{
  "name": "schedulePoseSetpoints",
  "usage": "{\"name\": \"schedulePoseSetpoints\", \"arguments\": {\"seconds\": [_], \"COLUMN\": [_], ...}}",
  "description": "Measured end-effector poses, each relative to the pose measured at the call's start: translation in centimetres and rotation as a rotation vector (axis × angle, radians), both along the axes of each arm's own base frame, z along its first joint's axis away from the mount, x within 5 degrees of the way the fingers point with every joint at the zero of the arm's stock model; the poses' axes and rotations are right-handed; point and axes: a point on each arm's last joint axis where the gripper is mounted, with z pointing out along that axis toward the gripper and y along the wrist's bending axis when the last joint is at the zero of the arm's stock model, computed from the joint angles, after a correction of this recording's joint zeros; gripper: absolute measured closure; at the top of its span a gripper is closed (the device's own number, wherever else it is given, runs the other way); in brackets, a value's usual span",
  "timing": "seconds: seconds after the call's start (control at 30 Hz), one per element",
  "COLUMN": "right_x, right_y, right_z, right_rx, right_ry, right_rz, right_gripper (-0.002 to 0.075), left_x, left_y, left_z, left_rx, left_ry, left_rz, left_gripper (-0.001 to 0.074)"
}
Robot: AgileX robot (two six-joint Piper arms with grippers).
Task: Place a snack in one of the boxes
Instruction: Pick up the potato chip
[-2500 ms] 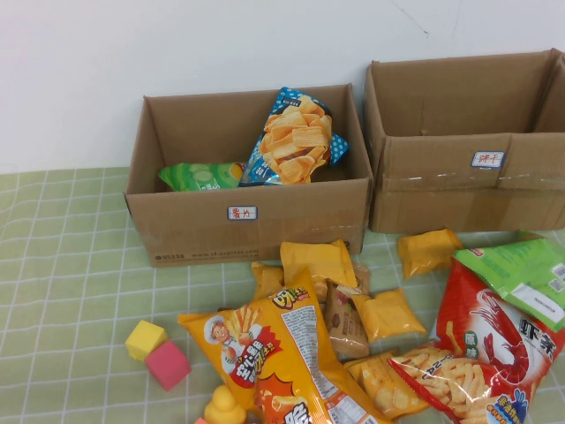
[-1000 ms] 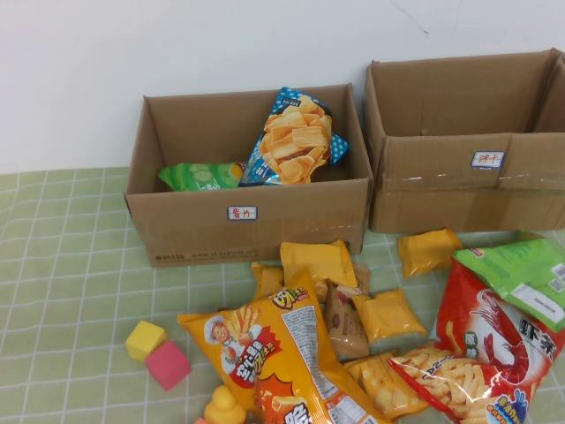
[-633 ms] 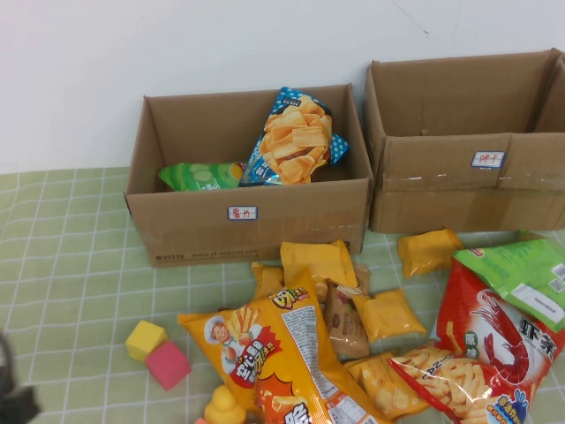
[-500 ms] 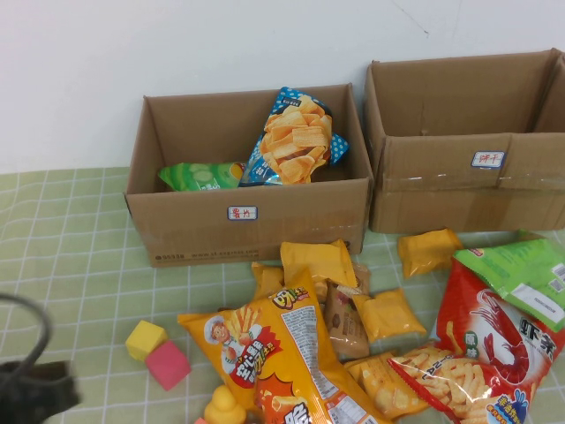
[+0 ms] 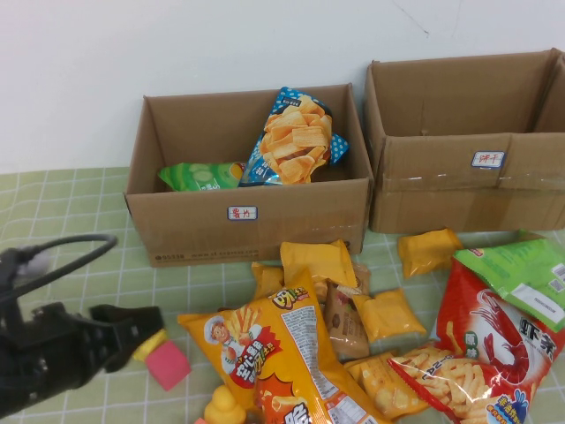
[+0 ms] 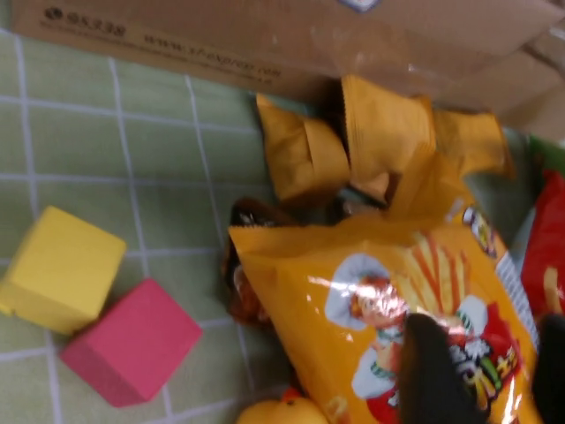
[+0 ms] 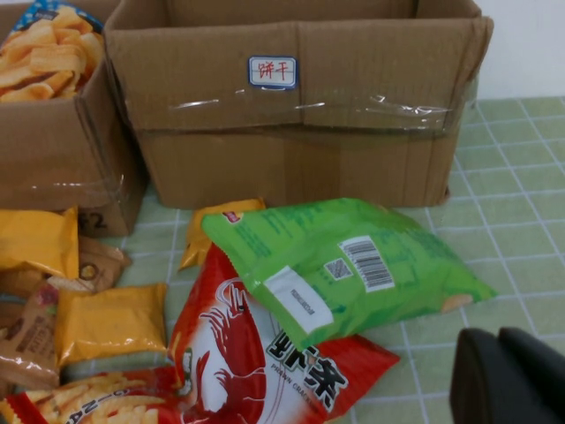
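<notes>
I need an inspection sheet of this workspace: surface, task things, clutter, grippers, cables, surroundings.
Surface: green checked tablecloth.
Job's things: left box holds a green bag and a blue chip bag; right box, contents hidden. Loose snacks in front: large orange fries bag, red shrimp-cracker bag, green bag, small yellow packs.
Clutter: yellow cube, pink cube, yellow duck toy.
Grippers: left gripper over the cubes, open; right gripper near the green bag.
Cables: black loop on the left arm.
Surroundings: white wall.
</notes>
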Motion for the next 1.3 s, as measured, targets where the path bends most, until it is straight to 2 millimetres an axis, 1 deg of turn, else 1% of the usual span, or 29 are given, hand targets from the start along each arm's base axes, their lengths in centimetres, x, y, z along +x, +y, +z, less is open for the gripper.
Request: {"name": "schedulePoseSetpoints", "arguments": {"seconds": [0.07, 0.17, 0.23, 0.3, 0.33, 0.47, 0.63, 0.73, 0.97, 1.07, 1.2, 1.3], "right_x": [0.0, 0.0, 0.0, 0.0, 0.1, 0.1, 0.1, 0.1, 0.1, 0.1, 0.1, 0.1], "right_y": [0.0, 0.0, 0.0, 0.0, 0.0, 0.0, 0.0, 0.0, 0.0, 0.0, 0.0, 0.0], "right_z": [0.0, 0.0, 0.0, 0.1, 0.2, 0.2, 0.3, 0.3, 0.3, 0.3, 0.3, 0.3], "right_rx": [0.0, 0.002, 0.002, 0.002, 0.003, 0.005, 0.006, 0.006, 0.008, 0.008, 0.008, 0.008], "right_ry": [-0.004, -0.004, -0.006, -0.01, -0.018, -0.024, -0.031, -0.031, -0.03, -0.032, -0.034, -0.034], "right_rz": [0.0, 0.0, 0.0, -0.001, -0.002, -0.002, -0.003, -0.003, -0.003, -0.004, -0.004, -0.004], "right_gripper": [0.0728, 0.0728, 0.0728, 0.0728, 0.0728, 0.0728, 0.0728, 0.0728, 0.0728, 0.0728, 0.0728, 0.0728], "left_x": [0.4, 1.0, 1.5, 2.2, 3.0, 4.7, 6.2, 6.8, 8.5, 8.8, 9.3, 9.6], "left_y": [-0.2, -0.6, -0.9, -1.1, -1.2, -1.1, -1.2, -2.1, -5.1, -6.1, -6.7, -7.0], "left_z": [-0.7, -1.7, -2.5, -3.1, -3.9, -5.2, -6.4, -6.9, -8.2, -8.9, -9.9, -10.2], "left_rx": [-0.011, -0.04, -0.066, -0.092, -0.105, -0.111, -0.117, -0.112, -0.093, -0.094, -0.104, -0.13], "left_ry": [0.021, 0.064, 0.105, 0.134, 0.167, 0.217, 0.257, 0.269, 0.307, 0.328, 0.362, 0.372], "left_rz": [-0.032, -0.08, -0.106, -0.132, -0.143, -0.136, -0.137, -0.169, -0.246, -0.272, -0.28, -0.295], "left_gripper": [0.0398, 0.0238, 0.0186, 0.0161, 0.015, 0.0145, 0.0141, 0.0141, 0.0141, 0.0141, 0.0141, 0.0143]}}
